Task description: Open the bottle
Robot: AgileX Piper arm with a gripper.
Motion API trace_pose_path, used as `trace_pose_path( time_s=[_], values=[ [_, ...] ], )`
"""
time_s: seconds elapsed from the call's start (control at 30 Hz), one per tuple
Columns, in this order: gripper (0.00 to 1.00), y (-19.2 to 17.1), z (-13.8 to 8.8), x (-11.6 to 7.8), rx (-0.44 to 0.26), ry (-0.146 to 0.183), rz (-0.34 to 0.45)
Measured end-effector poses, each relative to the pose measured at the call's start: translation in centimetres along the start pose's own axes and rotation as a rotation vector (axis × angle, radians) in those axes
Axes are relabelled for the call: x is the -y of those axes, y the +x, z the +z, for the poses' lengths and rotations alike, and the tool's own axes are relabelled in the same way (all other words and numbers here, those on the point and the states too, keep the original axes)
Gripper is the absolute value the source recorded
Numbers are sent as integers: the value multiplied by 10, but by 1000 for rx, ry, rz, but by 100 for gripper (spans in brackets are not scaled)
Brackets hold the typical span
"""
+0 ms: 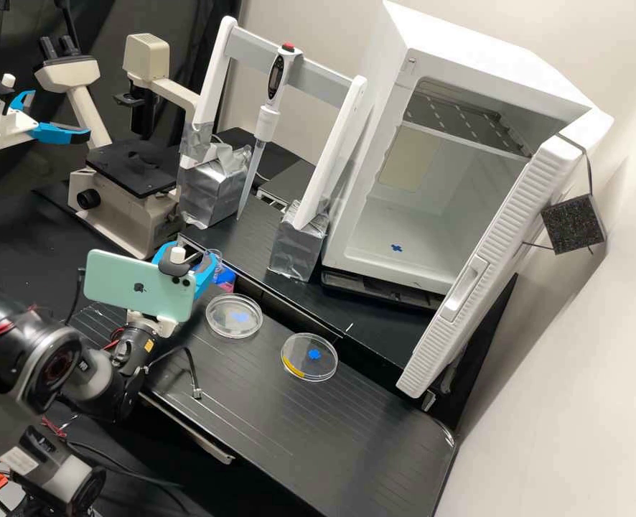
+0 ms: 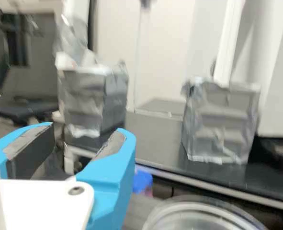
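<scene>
Black bench (image 1: 347, 424), white cabinet (image 1: 476, 43) w/ door (image 1: 501, 237) open, pale wall (image 1: 583, 359), microscope (image 1: 135, 169) nr dark curtain (image 1: 156, 18), gripper (image 1: 187, 260) spread apart

– What do your fingers (image 1: 205, 274) look like?
– Mine look like smooth plastic. My pads (image 2: 113, 145) look dull and rough on top.
– And the dishes (image 1: 235, 316)?
– I see clear, shiny, smooth plastic.
– The blocks (image 1: 298, 248)?
– I see them wrapped in crinkly, shiny tape, like metal.
– The phone (image 1: 120, 286)?
– Its back looks smooth and glossy to me.
– The bench (image 1: 296, 445)?
– Just a soft shine, with thin lines.
– The door (image 1: 492, 269)?
– Hard plastic, I think, with ridges.
– And the curtain (image 1: 181, 43)?
– Dull cloth.
</scene>
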Motion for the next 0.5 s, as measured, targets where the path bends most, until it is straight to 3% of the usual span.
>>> trace_pose_path(
  time_s=[0.13,0.27,0.37,0.5],
  values=[
    [100,-4,-4,-9,-11,-4,62],
    [100,-1,2,-21,63,-1,180],
    [100,3,8,-30,113,25,243],
    [100,10,18,-34,152,76,264]
  ],
)
